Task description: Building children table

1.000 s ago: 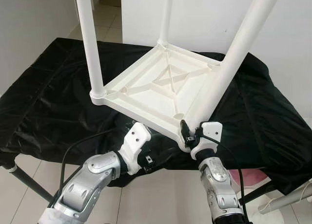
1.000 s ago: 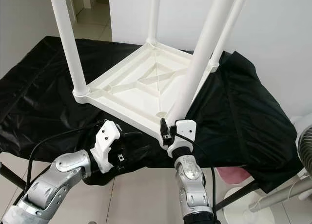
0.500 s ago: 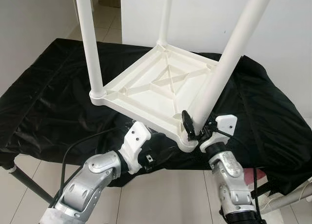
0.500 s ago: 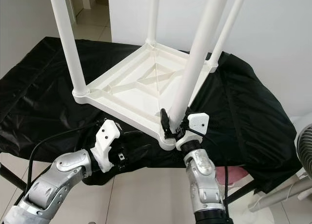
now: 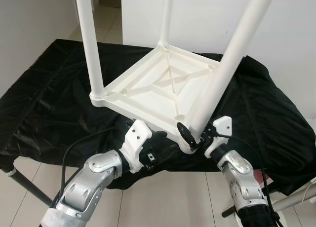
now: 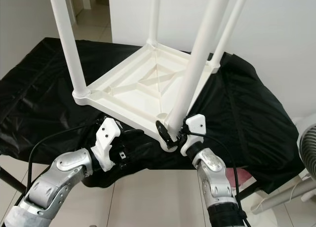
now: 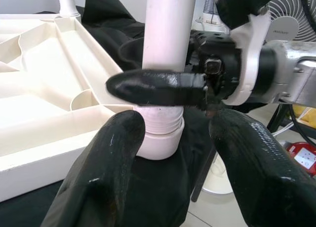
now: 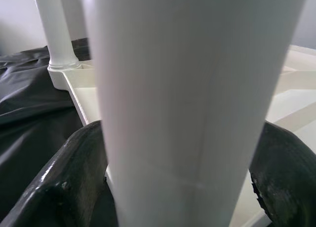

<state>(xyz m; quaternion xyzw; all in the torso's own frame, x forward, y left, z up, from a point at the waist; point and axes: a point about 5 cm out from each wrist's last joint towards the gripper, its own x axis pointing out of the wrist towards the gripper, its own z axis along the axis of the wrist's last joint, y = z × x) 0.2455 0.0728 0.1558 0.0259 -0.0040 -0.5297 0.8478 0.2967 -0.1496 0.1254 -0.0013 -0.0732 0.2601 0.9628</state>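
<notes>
A white plastic table [image 5: 163, 89] lies upside down on a black cloth [image 5: 49, 98], its legs pointing up. My right gripper [image 5: 190, 138] is shut on the near right leg [image 5: 222, 74], just above that leg's corner socket [image 7: 158, 138]. In the right wrist view the leg [image 8: 197, 89] stands between the two fingers [image 8: 74, 177]. My left gripper [image 7: 177, 123] is open, low at the table's near edge, pointing at the same socket from the left. Its fingers [image 7: 108, 177] are apart from the leg. The far left leg [image 5: 91, 44] and the back leg [image 5: 167, 17] stand upright in their sockets.
The cloth covers a low stand and drapes over its front edge. A white wall stands close behind. A white fan [image 6: 308, 138] is at the right, with a pink object [image 6: 232, 175] on the tiled floor beneath the cloth's edge.
My right wrist has swung out to the right around the leg, still holding its base. The leg now stands a little straighter. My left arm has edged slightly forward.
</notes>
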